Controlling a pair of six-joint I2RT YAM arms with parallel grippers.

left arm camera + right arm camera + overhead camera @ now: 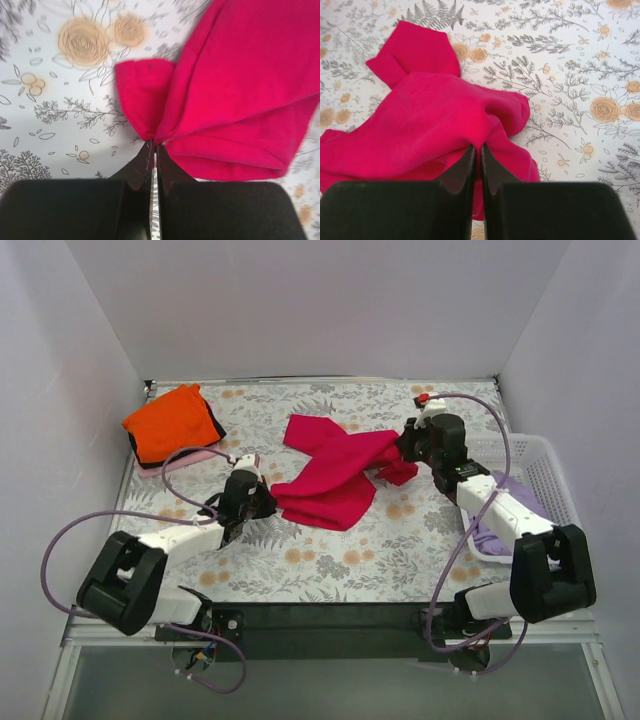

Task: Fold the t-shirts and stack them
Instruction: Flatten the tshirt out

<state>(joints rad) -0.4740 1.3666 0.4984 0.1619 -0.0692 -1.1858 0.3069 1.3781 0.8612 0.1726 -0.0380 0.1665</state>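
The crimson t-shirt (335,472) lies crumpled mid-frame on the floral tabletop (330,560). The left claw (154,146) and the right claw (476,150) are each clamped tight on its cloth. Five shirts in all: the orange t-shirt (172,422) sits folded on a black t-shirt and the pale pink t-shirt (185,460) at upper left, and the lavender t-shirt (492,535) lies in the one white basket (545,465) at right.

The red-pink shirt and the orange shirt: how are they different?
The crimson-magenta cloth t-shirt lies crumpled in the middle of the flowered table; the bright orange cloth t-shirt sits folded at the far left corner. The left gripper and right gripper both pinch the crimson one; no gripper touches the orange one, which rests on a black cloth. Both are plain soft cloth.
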